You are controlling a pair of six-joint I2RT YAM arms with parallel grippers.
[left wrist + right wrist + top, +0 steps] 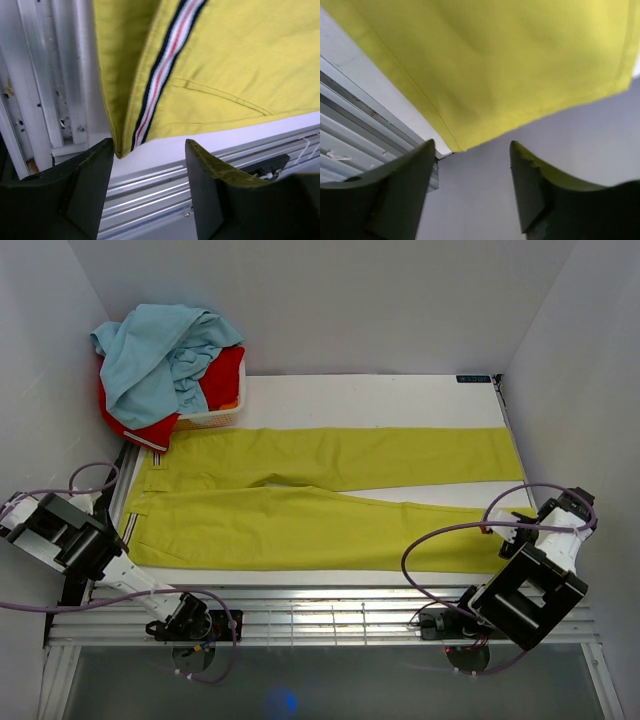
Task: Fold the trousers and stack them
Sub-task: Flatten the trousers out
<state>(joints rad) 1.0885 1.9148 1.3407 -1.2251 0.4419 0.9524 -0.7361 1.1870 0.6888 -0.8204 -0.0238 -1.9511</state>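
The yellow-green trousers (320, 502) lie spread flat on the white table (380, 400), waist at the left and both legs reaching to the right. A striped label (161, 75) runs along the waistband corner. My left gripper (112, 540) is open and empty. In the left wrist view it (150, 145) sits just before the near waistband corner of the trousers (235, 60). My right gripper (512, 532) is open and empty. In the right wrist view it (472, 146) sits just before the near leg's hem corner of the trousers (495, 65).
A white basket (215, 420) at the back left holds a light blue garment (165, 355) and a red garment (225, 375). Metal rails (320, 615) run along the table's front edge. White walls close in the left, back and right sides.
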